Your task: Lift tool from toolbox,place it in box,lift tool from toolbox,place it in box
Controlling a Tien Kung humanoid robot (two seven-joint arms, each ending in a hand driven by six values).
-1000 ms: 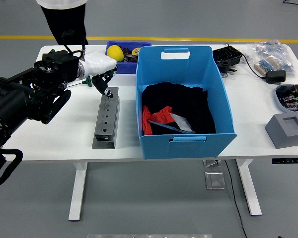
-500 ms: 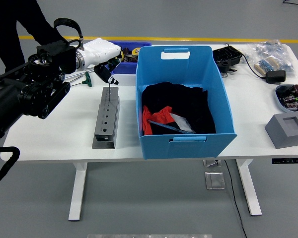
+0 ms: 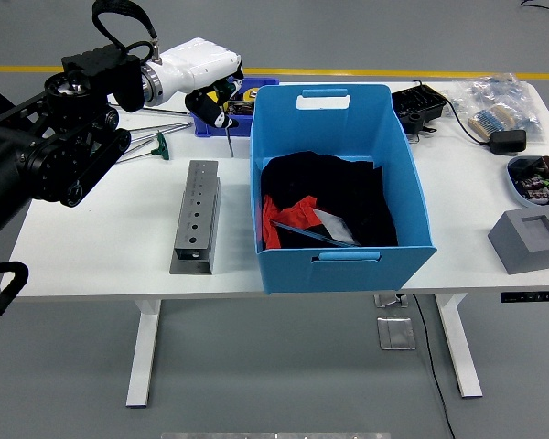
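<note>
My left hand (image 3: 210, 91), white with dark fingers, is shut on a thin screwdriver-like tool (image 3: 228, 137) whose metal shaft points down. It hangs in the air between the grey metal tool holder (image 3: 196, 218) and the left wall of the big blue box (image 3: 339, 187). The holder is a long block with a row of holes and lies on the white table (image 3: 101, 229). The box holds black and red cloth. My right arm is out of view.
Green-handled T-wrenches (image 3: 151, 146) lie left of the holder. A small blue bin (image 3: 221, 101) with a yellow object stands behind my hand. At the right are a grey foam block (image 3: 533, 240), a bowl of parts (image 3: 540, 178) and black gear (image 3: 421, 105).
My left hand has pulled the tool up out of the holder and carried it up and right, toward the blue box. The person at the far left has moved out of sight.
</note>
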